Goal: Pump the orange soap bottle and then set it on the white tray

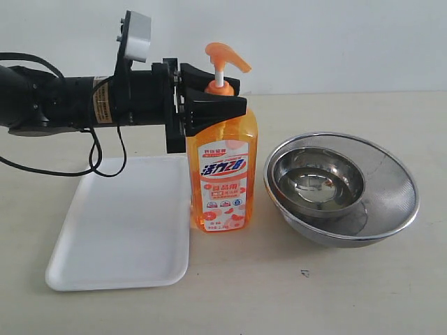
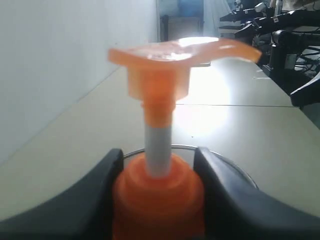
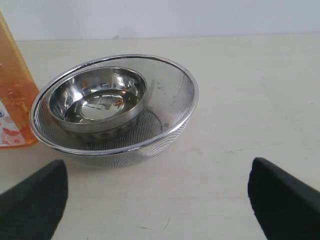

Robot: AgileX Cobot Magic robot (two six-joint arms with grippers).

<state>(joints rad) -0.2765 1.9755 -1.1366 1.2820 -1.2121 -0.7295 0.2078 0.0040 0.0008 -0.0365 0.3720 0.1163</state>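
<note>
Orange bottle (image 1: pixel 222 171): off the tray (image 1: pixel 119 230), pump head up. Your left gripper (image 2: pixel 159 192) clamps its collar; right gripper (image 3: pixel 157 200) gapes. Pumping, placing outstanding.

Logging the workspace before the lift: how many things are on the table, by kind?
Tall orange plastic soap bottle with pump head: 1
Flat white rectangular tray: 1
Round steel bowls, the smaller plain bowl nested in the larger mesh bowl: 2
Total: 4
</note>
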